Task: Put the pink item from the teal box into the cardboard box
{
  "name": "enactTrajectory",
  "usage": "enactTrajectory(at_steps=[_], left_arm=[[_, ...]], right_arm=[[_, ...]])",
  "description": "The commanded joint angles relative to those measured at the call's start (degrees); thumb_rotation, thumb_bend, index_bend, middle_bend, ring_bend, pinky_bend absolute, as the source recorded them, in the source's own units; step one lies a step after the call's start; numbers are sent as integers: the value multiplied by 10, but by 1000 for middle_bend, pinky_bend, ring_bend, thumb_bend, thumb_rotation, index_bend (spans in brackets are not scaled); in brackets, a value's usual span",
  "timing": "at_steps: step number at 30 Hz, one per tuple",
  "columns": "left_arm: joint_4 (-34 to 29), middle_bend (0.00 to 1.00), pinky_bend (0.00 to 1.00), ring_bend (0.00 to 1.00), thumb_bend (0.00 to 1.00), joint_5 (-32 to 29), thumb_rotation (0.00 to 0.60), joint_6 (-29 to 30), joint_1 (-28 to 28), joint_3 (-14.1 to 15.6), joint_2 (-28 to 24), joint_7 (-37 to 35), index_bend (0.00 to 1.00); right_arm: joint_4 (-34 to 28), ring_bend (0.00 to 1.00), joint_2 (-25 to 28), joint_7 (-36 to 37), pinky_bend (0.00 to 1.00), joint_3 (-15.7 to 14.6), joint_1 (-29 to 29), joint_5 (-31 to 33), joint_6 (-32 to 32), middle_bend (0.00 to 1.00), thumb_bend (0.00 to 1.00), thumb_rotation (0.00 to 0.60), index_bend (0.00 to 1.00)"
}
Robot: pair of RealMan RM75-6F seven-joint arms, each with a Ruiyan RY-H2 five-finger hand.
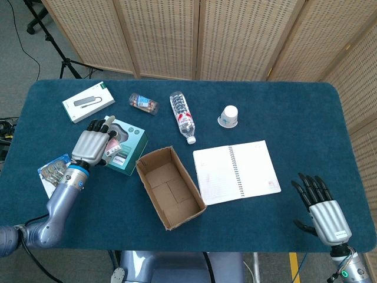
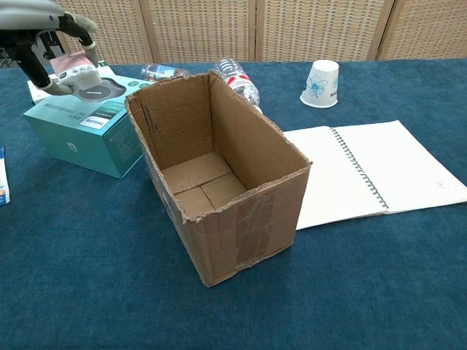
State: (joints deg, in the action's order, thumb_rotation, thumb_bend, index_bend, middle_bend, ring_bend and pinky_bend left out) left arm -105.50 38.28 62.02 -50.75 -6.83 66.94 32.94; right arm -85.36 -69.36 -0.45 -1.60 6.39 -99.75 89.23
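- One blister card (image 1: 54,171) lies just under the left wrist, partly covered by the arm; its contents are too small to read. A sliver of it is cut off at the chest view's left edge.
- One white flat box (image 1: 88,101) sits beyond the left hand, well apart from it.
- left hand (image 1: 93,144): grasping the pink item (image 2: 67,64), fingers (image 2: 78,22) curled over it. Item is raised just above the teal box (image 1: 131,148), near the box's left end. In the head view the pink item is mostly hidden by the hand.
- One teal box, right beside the left hand, grey insert visible on top.
- One small bottle (image 1: 144,102) lies on its side beyond the teal box.
- One cardboard box (image 1: 170,187), open and showing only its floor flaps, just right of the teal box. I cannot tell whether they touch.
- One clear water bottle (image 1: 182,116) lies on its side further right; in the chest view it is partly hidden behind the cardboard box.
- One paper cup (image 1: 228,116) stands upside down.
- One open spiral notebook (image 1: 235,171) lies between the cardboard box and the right hand.
- right hand (image 1: 323,209): released, fingers spread, holding nothing, at the table's near right corner. Wrist cut off by the frame edge; not seen in the chest view.
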Motion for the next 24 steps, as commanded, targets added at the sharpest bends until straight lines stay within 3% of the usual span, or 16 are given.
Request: enactTrajectory(at_steps=[1,8,12,24], left_arm=[[-55,0,0,0,436,57,600,31,25,-11,-33,-32,513],[-138,0,0,0,435,174,600,90,56,-6,-42,-32,513],[-159,0,0,0,435,208,600,111,59,-12,-23,-22,517],[-151,0,0,0,425,218,600,141,31,-44,104,44,518]], right_arm=[[-1,0,0,-2,0,-1,0,-2,1,0,139,600,79],[-3,0,0,-7,0,-2,-1,-3,0,0,139,600,79],[-3,0,1,-5,0,-2,-1,-2,0,0,138,600,79],[-1,0,5,8,0,-1,-2,3,2,0,137,600,79]])
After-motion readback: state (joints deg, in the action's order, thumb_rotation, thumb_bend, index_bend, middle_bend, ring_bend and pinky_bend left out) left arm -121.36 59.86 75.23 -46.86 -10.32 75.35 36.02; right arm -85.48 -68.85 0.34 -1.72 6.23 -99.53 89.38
